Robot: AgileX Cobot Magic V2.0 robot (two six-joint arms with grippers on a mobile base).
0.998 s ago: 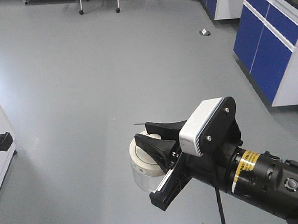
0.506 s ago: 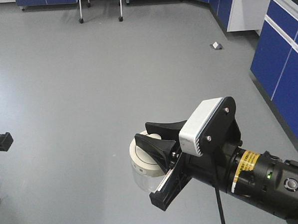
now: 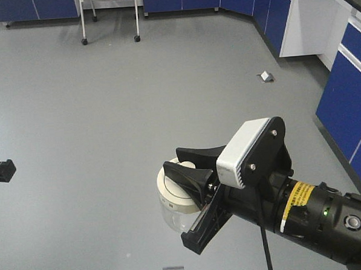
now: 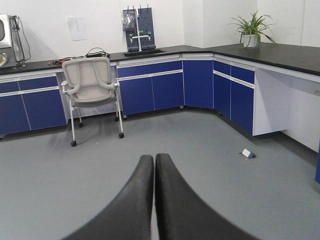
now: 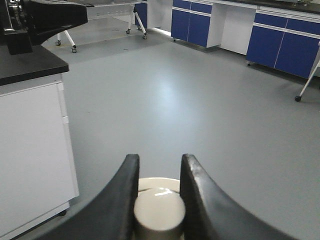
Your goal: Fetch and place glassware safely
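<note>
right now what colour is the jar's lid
The lid is cream-white, clearest in the front-facing view.

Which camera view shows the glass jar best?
The exterior front-facing view: the jar shows its lid and clear body, held by the right gripper. The right wrist view shows only its lid top; the left wrist view shows none.

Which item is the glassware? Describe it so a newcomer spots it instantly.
In the front view, follow the black right arm with its white camera box to the right gripper. Its fingers pinch the knob of a small squat clear glass jar with a cream-white lid, the only object held above the grey floor.
</note>
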